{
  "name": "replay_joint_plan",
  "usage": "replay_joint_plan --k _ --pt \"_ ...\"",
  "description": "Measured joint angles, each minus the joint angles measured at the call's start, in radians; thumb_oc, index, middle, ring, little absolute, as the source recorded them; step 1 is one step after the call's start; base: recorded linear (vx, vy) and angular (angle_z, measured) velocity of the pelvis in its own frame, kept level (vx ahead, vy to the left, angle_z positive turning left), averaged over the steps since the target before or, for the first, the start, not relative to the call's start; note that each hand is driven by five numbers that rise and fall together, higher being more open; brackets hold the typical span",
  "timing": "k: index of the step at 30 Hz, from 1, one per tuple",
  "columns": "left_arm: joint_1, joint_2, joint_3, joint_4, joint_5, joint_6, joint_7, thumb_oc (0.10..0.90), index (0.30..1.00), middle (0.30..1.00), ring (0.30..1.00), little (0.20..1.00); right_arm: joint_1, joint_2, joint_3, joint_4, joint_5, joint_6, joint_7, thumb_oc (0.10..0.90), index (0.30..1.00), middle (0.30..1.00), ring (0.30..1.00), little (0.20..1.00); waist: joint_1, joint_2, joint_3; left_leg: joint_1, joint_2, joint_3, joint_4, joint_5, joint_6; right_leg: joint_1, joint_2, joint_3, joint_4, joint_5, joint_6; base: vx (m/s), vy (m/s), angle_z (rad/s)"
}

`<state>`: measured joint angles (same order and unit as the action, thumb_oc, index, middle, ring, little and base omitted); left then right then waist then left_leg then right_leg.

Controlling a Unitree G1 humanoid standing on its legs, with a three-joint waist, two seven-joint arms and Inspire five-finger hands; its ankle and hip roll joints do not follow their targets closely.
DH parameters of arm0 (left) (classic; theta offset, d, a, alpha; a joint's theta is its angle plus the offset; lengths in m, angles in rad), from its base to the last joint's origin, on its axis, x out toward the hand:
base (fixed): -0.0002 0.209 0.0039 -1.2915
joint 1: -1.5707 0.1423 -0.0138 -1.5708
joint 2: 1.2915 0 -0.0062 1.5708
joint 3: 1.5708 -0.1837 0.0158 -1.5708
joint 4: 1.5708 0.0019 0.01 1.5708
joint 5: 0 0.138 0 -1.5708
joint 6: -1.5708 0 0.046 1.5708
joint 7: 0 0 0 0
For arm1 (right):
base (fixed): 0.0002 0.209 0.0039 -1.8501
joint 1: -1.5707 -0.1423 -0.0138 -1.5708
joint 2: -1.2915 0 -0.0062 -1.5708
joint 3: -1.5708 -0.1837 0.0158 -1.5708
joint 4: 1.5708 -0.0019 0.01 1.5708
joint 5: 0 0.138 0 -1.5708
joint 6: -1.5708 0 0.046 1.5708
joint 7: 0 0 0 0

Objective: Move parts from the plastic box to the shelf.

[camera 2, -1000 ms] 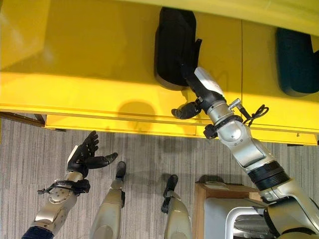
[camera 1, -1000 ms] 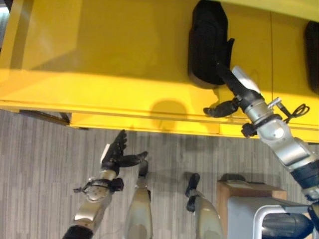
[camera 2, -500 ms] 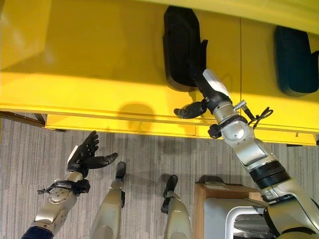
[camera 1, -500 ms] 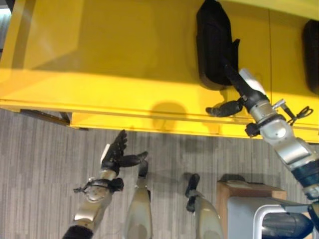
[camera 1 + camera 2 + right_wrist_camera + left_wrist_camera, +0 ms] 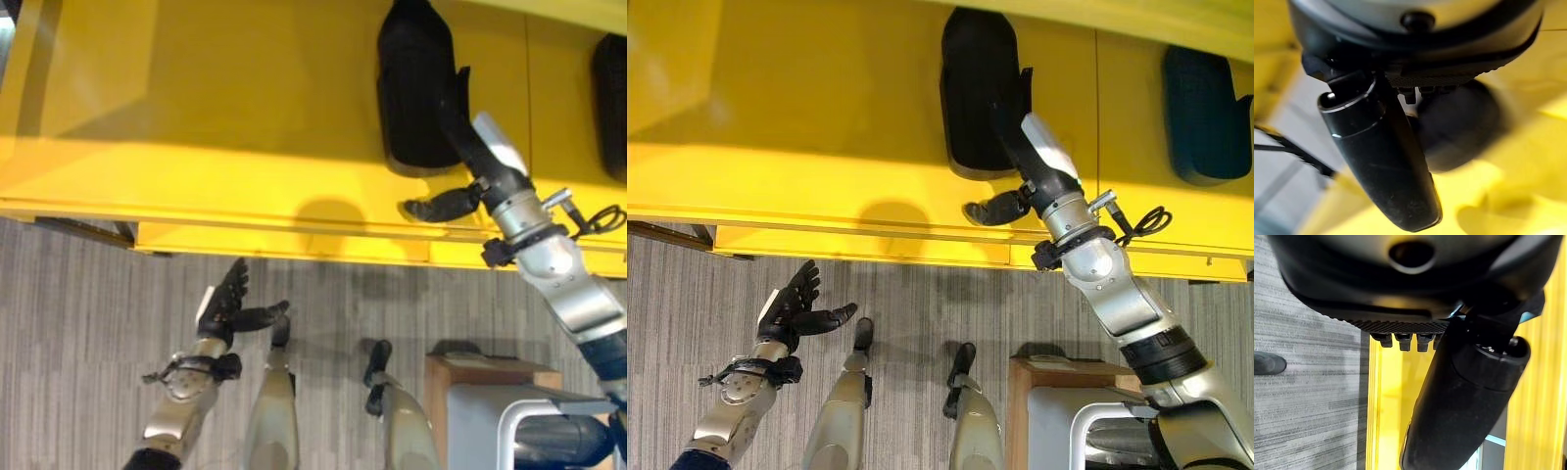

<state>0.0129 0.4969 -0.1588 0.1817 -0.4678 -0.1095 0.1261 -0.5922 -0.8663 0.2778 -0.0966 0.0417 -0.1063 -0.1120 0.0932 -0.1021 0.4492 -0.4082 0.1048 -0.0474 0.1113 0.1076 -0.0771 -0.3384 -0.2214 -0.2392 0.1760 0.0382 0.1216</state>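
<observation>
Part: black moulded plastic part (image 5: 415,88) lies flat on the glossy yellow shelf (image 5: 196,108), well back from its front edge.
Right hand: right hand (image 5: 468,137) reaches over the shelf with straight fingers (image 5: 1011,127) laid against the part's near right side and the thumb spread away toward the shelf edge; it grips nothing.
Left hand: left hand (image 5: 223,302) hangs low over the grey striped carpet floor (image 5: 69,323), fingers relaxed and empty.
Neighbour: second dark part (image 5: 1200,117) rests further right on the shelf, well apart.
Advice: lift the fingers off straight, without dragging, so the part stays where it lies.
</observation>
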Motion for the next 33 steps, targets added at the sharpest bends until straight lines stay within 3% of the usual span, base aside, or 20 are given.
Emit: replay_joint_plan --k 2,14,17,25,30,33 --pt "-0.002 0.000 0.006 0.000 0.000 0.000 0.000 0.900 1.000 1.000 1.000 1.000 -0.005 0.006 -0.034 -0.029 0.000 -0.030 -0.022 0.900 1.000 1.000 1.000 1.000 -0.003 0.000 0.000 -0.001 0.000 0.001 0.002 -0.001 0.000 -0.001 0.000 0.000 0.000 0.000 0.000 0.00 0.000 0.00" --pt "0.000 0.000 0.006 -0.005 0.001 0.000 0.000 0.900 1.000 1.000 1.000 1.000 0.043 0.009 -0.049 -0.104 -0.040 -0.044 -0.031 0.900 1.000 1.000 1.000 1.000 -0.007 0.000 0.000 -0.008 0.000 0.005 0.007 -0.006 -0.002 -0.008 0.000 0.002 0.000 0.000 0.000 0.00 0.000 0.00" --pt "0.001 -0.002 0.006 -0.005 0.002 0.000 0.001 0.900 1.000 1.000 1.000 1.000 0.115 0.027 -0.056 -0.104 -0.064 -0.048 -0.027 0.900 1.000 1.000 1.000 1.000 -0.006 0.001 0.000 -0.008 0.000 0.006 0.008 -0.006 -0.001 -0.008 -0.001 0.003 0.000 0.000 0.000 0.00 0.004 -0.01" --pt "0.001 -0.004 0.014 -0.012 0.012 0.002 0.022 0.900 1.000 1.000 1.000 1.000 0.304 0.003 -0.079 -0.147 -0.486 -0.024 -0.016 0.900 1.000 1.000 1.000 1.000 -0.020 0.002 0.000 0.007 -0.001 0.017 0.009 -0.009 0.001 -0.002 -0.003 0.017 0.001 0.002 0.001 0.00 0.005 -0.03" --pt "-0.003 -0.010 0.014 -0.028 0.046 0.003 0.024 0.900 1.000 1.000 1.000 1.000 0.390 0.004 -0.063 -0.147 -0.692 -0.019 -0.009 0.900 1.000 1.000 1.000 1.000 -0.032 0.005 -0.001 0.009 -0.002 0.016 0.010 -0.011 0.004 0.000 -0.005 0.019 0.003 0.002 0.002 0.00 0.000 0.00" --pt "-0.001 -0.011 0.014 -0.029 0.051 0.003 0.032 0.900 1.000 1.000 1.000 1.000 0.447 0.015 -0.064 -0.147 -0.751 -0.019 -0.007 0.900 1.000 1.000 1.000 1.000 -0.036 0.005 -0.001 0.009 -0.002 0.017 0.010 -0.011 0.005 0.000 -0.007 0.019 0.003 0.002 0.002 0.00 0.000 0.00"
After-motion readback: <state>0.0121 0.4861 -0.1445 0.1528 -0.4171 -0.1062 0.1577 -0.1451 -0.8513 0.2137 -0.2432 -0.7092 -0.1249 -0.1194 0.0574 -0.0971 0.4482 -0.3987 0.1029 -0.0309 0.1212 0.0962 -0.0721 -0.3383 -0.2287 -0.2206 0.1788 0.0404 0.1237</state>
